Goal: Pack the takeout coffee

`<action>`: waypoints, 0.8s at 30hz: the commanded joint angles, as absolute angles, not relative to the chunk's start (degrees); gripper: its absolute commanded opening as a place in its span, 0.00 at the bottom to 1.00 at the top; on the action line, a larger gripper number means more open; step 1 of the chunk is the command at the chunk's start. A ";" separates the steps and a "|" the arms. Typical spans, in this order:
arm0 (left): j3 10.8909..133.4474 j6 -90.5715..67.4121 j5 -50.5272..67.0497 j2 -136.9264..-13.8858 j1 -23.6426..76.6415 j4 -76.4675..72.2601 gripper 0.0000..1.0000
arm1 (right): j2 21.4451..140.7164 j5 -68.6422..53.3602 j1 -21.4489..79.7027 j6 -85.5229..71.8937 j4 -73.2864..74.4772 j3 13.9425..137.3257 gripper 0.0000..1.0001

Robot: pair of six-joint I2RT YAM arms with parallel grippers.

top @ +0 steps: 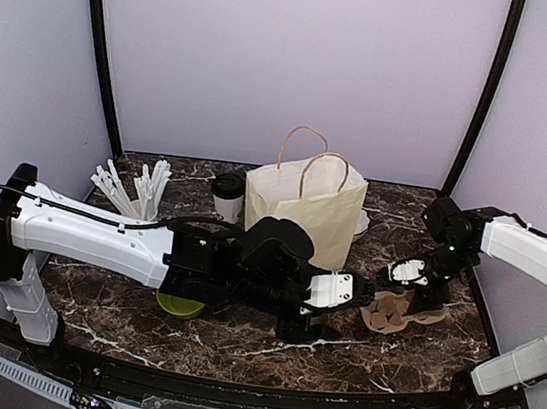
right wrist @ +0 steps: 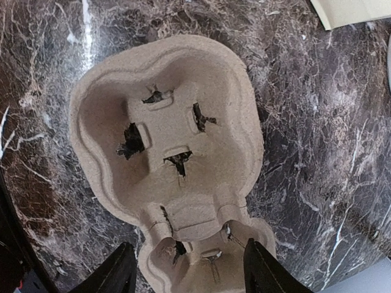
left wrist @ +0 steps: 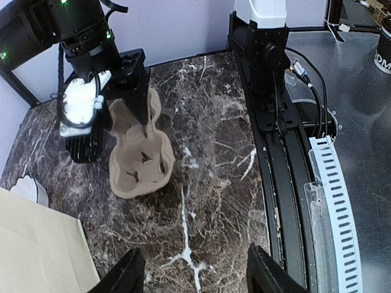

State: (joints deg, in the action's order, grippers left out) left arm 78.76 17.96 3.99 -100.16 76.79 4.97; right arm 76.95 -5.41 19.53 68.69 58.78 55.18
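dark marble worktop (top: 236, 339); white paper bag (top: 305, 209), upright, centre of the top view. left tool (left wrist: 195, 273), fingers apart, nothing between, over bare marble; right tool (right wrist: 186, 274), fingers either side of the narrow end of a pulp cup carrier (right wrist: 165, 134) lying right of centre, clamped or not cannot tell. one takeout coffee (top: 226, 196), black-lidded, upright just left of the bag, upper centre.

Overhead from behind, wrist views close, all sharing pulp carrier (right wrist: 165, 131)
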 commanded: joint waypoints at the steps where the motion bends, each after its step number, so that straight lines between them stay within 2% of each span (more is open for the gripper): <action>1: 75.89 13.32 2.77 -93.72 77.08 3.34 0.60 | 79.47 -3.51 20.68 70.28 56.16 55.51 0.59; 13: 72.31 11.31 -2.22 -91.54 77.08 2.96 0.59 | 83.58 -3.97 21.17 70.77 55.08 55.71 0.57; 24: 70.85 9.95 -5.12 -90.67 77.08 2.81 0.59 | 85.66 -3.03 22.29 70.10 54.61 54.47 0.45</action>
State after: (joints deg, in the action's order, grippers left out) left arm 72.14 11.07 -3.88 -93.62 76.79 3.88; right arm 84.82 -3.57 21.41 70.41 55.24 55.11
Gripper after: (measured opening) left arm 0.591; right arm 0.467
